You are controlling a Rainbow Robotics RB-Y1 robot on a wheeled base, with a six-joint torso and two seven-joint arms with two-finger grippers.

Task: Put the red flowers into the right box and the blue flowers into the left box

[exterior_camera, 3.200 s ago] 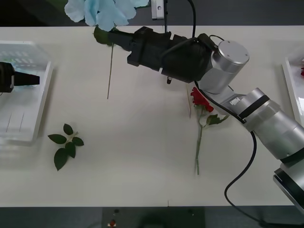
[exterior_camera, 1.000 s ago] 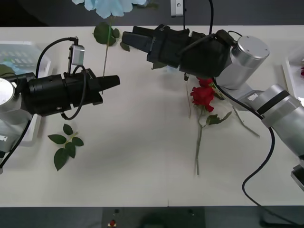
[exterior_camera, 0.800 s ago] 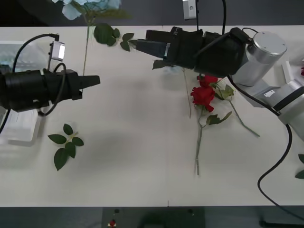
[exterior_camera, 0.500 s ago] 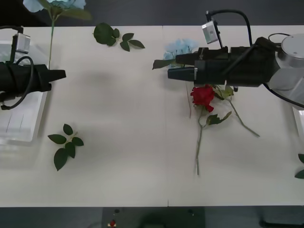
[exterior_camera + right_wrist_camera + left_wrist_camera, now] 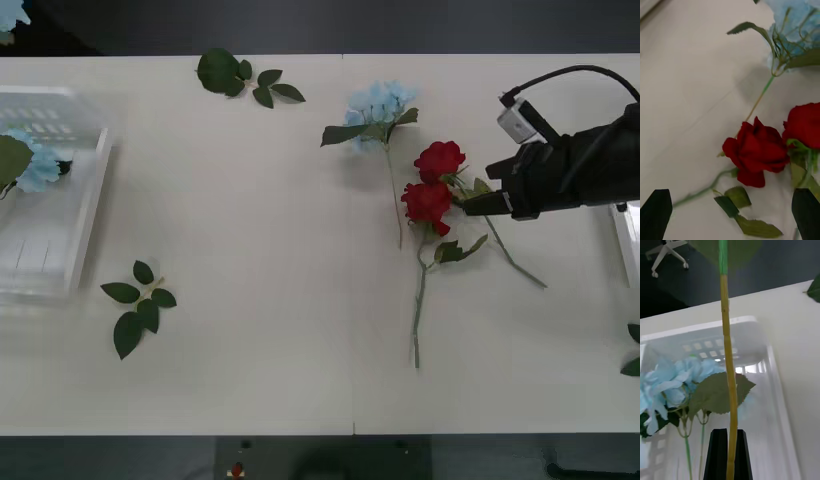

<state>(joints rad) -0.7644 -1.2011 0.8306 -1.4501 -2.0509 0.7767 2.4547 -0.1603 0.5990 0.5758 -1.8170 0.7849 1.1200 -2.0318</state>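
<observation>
The left end effector (image 5: 728,457), clamped on a blue flower's stem (image 5: 727,352), hovers above the left box (image 5: 752,324); release comes next. The right end effector (image 5: 732,212), wide open, faces the red flowers (image 5: 754,150) on the tabletop (image 5: 280,300), ready to descend and grip.

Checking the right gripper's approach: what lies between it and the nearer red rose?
In the front view, green leaves lie between the right gripper and the red rose. In the right wrist view the open fingers frame the bloom.

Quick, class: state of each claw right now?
Left claw: shut on a blue flower's stem, over the left box.
Right claw: open, beside the red flowers.
</observation>
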